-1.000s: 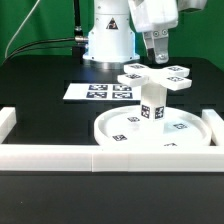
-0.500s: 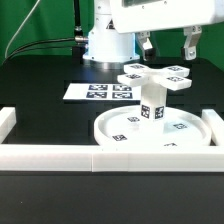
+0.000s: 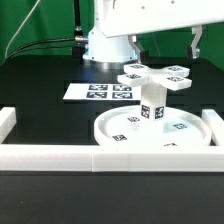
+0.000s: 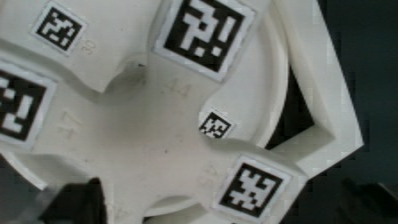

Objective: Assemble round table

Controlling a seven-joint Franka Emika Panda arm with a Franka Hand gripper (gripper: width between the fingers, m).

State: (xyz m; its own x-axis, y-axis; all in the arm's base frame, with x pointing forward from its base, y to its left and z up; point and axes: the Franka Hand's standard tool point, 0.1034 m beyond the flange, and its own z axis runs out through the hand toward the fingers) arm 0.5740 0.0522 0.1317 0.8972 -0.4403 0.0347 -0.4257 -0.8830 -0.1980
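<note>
The round disc lies rim up near the front of the table. The short post stands upright on it. The cross-shaped foot piece rests flat on top of the post. My gripper hangs just above the foot piece, open and empty. Its two fingers stand wide apart, one over each side of the foot piece. In the wrist view the foot piece fills the picture from close up, tags showing. A dark fingertip shows at the edge.
The marker board lies flat behind the disc on the exterior view's left. White border rails run along the front, the left and the right. The robot base stands at the back.
My gripper has turned above the foot piece so both fingers now show spread wide, and it has shifted a little sideways. The disc, post and foot piece have not moved.
</note>
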